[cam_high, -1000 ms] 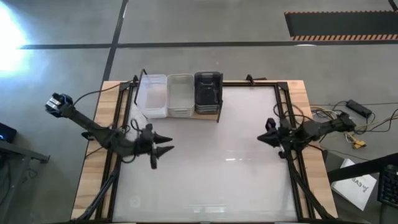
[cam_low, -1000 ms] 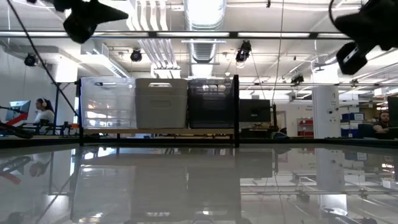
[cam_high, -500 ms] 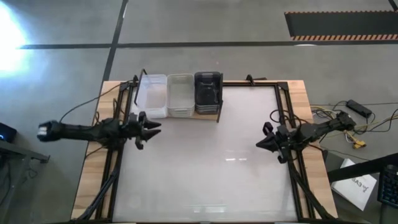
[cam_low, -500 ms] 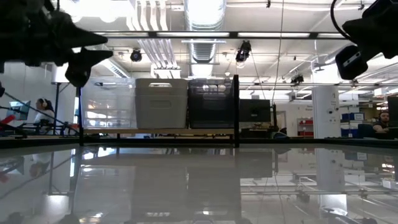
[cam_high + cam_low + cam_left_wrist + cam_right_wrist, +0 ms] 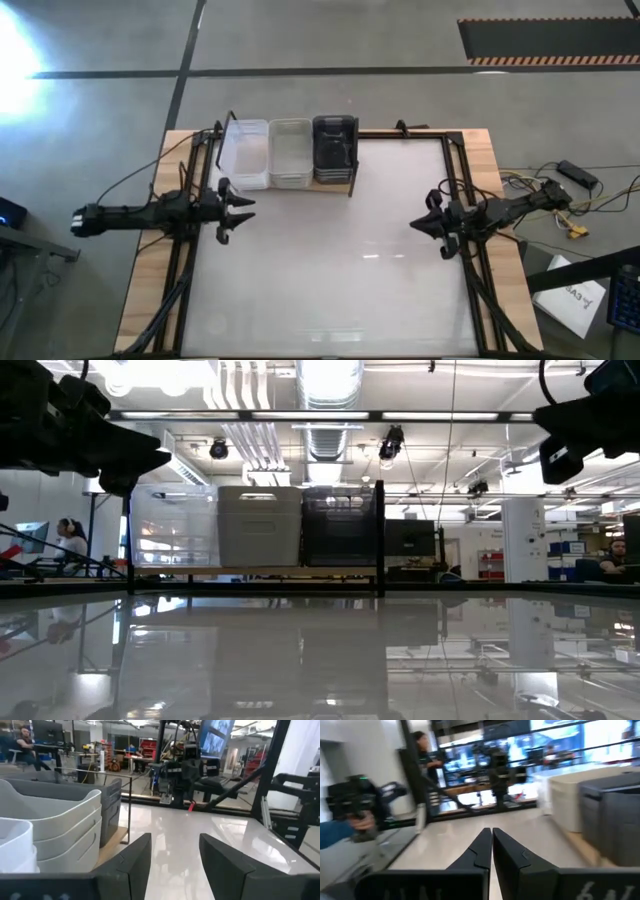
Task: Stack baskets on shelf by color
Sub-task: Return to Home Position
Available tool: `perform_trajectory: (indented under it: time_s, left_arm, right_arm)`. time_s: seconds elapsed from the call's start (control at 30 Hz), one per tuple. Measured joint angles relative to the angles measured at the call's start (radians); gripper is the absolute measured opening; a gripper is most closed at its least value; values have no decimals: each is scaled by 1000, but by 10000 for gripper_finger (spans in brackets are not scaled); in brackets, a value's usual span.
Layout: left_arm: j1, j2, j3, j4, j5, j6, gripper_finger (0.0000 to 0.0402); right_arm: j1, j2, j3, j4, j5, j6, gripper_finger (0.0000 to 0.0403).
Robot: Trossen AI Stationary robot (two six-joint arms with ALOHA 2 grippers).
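Observation:
Three stacks of baskets stand side by side on the shelf (image 5: 255, 572) at the table's far left: translucent white (image 5: 246, 152), light grey (image 5: 290, 152) and dark grey (image 5: 334, 148). They rest on the shelf's wooden board (image 5: 118, 837) by their bottoms. My left gripper (image 5: 245, 205) is open and empty, raised above the table just near of the white stack; its wrist view shows the light grey stack (image 5: 55, 820) close by. My right gripper (image 5: 418, 225) is shut and empty, raised at the table's right side, pointing left.
Black frame rails run along the table's left (image 5: 185, 250) and right (image 5: 470, 270) sides under the arms. The shelf's upright rod (image 5: 351, 188) stands at its right end. The glossy white tabletop (image 5: 340, 270) spreads between the grippers. People show in the room beyond.
My left gripper has swung from the table's left middle toward the far left, ending just near of the white basket stack. It has stayed open and has dropped lower in the low view. The baskets have not moved.

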Motion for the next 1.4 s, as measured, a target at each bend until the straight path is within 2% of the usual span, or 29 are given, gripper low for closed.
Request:
perform_trajectory:
  time_s: [0.2, 0.33, 0.43, 0.63, 0.7, 0.83, 1.0, 1.4]
  left_arm:
    - [0, 36, 0, 14, -1, 1, 152]
    - [0, 51, -1, 13, -1, -71, 152]
    - [0, 59, -2, 12, -1, -116, 152]
    - [0, 64, -2, 12, -1, -129, 152]
    - [0, 63, -2, 12, -1, -129, 152]
    - [0, 66, -3, 12, -1, -129, 152]
    - [0, 68, -3, 11, -1, -129, 152]
    - [0, 73, -3, 12, -2, -129, 152]
  right_arm:
    - [-18, 0, 0, -17, 105, -43, 9]
    - [-109, 0, 0, -23, 112, -41, 9]
    - [-217, 0, 0, -32, -2, -38, 8]
    - [-470, 0, 0, -39, -320, -13, 8]
    - [-530, 2, 0, -52, -351, -17, 9]
    - [-592, 28, 0, -64, -265, -1, 9]
    - [-601, 49, 0, -62, -151, 6, 9]
    - [-601, 55, 0, -59, -134, 6, 9]
